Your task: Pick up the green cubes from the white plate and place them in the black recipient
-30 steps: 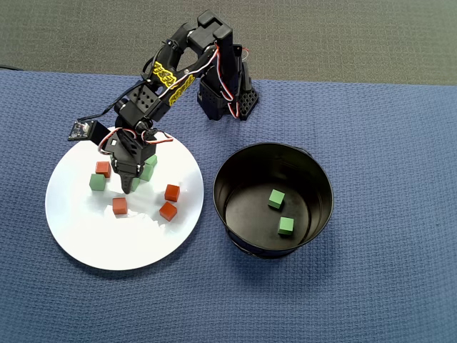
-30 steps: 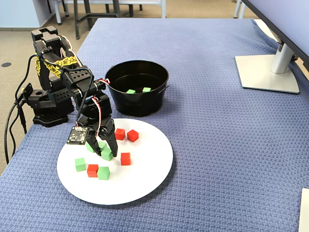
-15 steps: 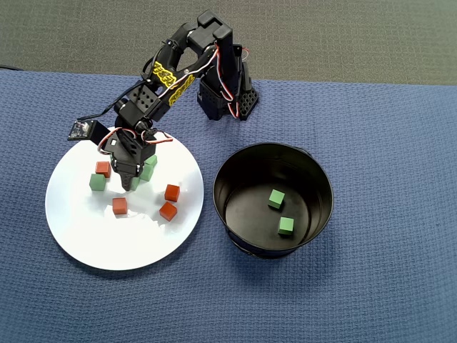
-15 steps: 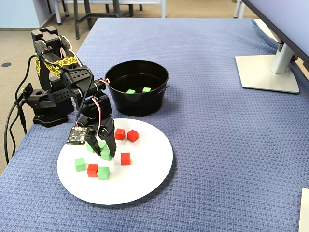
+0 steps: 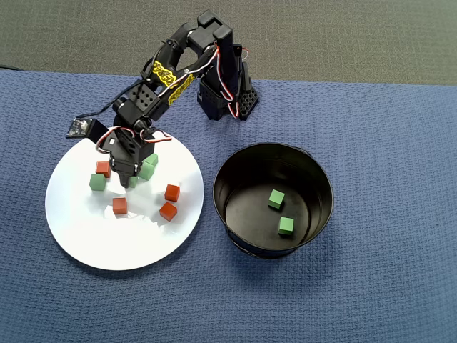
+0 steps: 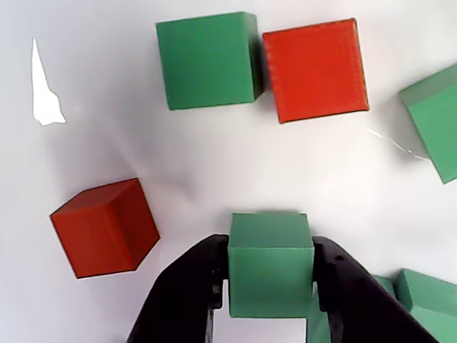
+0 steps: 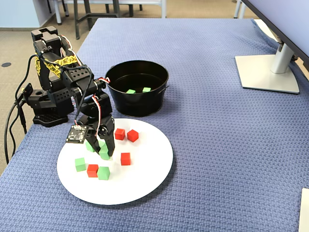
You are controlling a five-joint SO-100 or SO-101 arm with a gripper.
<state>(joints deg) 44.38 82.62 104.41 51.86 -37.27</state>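
- In my wrist view the end effector (image 6: 270, 275) has a green cube (image 6: 270, 264) pinched between its two black fingers (image 6: 187, 296), closed just to the cube's width, one pad on each side face.
- That cube is still resting on the white plate (image 5: 93, 236).
- From overhead the end effector (image 5: 128, 182) sits over the upper left part of the plate, with more green cubes beside it: one left of the fingers touching a red cube (image 5: 103, 168), and two just right of the fingers (image 5: 148, 168).
- Three other red cubes (image 5: 170, 202) lie lower on the plate, apart from the grasp.
- The black recipient (image 5: 314, 221) stands to the right of the plate, close by it, on the blue-covered counter (image 5: 385, 143); two green cubes (image 5: 280, 212) lie on its floor, apart from each other.
- In the fixed view the arm (image 7: 58, 72) reaches down from its base at the counter's left edge.
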